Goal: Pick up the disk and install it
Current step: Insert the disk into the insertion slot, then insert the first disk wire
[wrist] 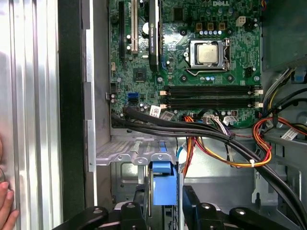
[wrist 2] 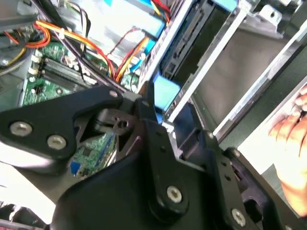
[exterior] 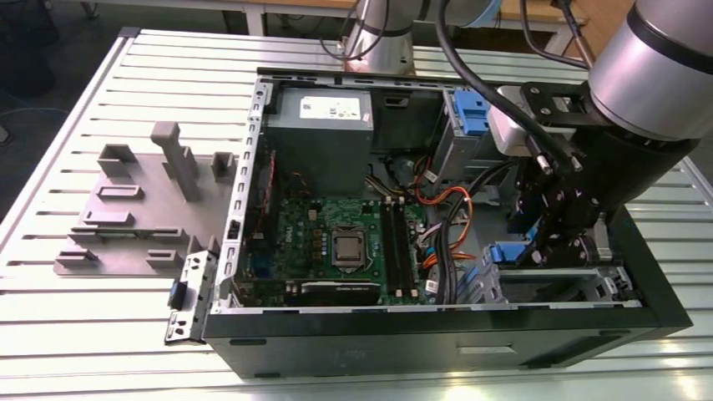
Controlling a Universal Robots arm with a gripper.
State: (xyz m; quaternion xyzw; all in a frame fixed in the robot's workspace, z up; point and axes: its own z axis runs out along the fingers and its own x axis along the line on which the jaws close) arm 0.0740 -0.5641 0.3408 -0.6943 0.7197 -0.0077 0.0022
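**Surface.** A ribbed metal table [exterior: 100, 334]. An open computer case [exterior: 446, 338] is laid on its side on it, judged so that the inside can be reached from above.

**Beside the case.** A grey holder plate [exterior: 123, 225] with upright stands is set on the exterior view's left of the case.

**Inside the case.**
- A green motherboard [exterior: 334, 225] is fixed to the case floor.
- A grey power supply [exterior: 323, 125] is mounted at the case's far end.
- Orange, yellow and black cables [wrist: 225, 153] are run across the case floor, close past the drive bay [exterior: 557, 276].
- The drive bay sits in the case's near corner, on the exterior view's right.

**Task item.** The disk [wrist: 161, 179] sits on edge at the mouth of the case's drive bay. This is judged to be so that it can be slid edge-first between the bay walls. In both wrist views its blue plastic end [wrist 2: 166, 92] is made out. The silver body and label are hidden behind the tool.

**Tool.** The gripper [wrist: 164, 207] is part open around the disk, with a black finger [wrist: 193, 203] at each flat side.

**Hidden or unclear.**
- How deep the disk sits inside the case cannot be told.
- In the exterior view the gripper is masked by the arm's wrist.
- A person's hand [wrist 2: 292, 129] is seen blurred at the case's outer edge, cut off by the frame. Its purpose cannot be judged.
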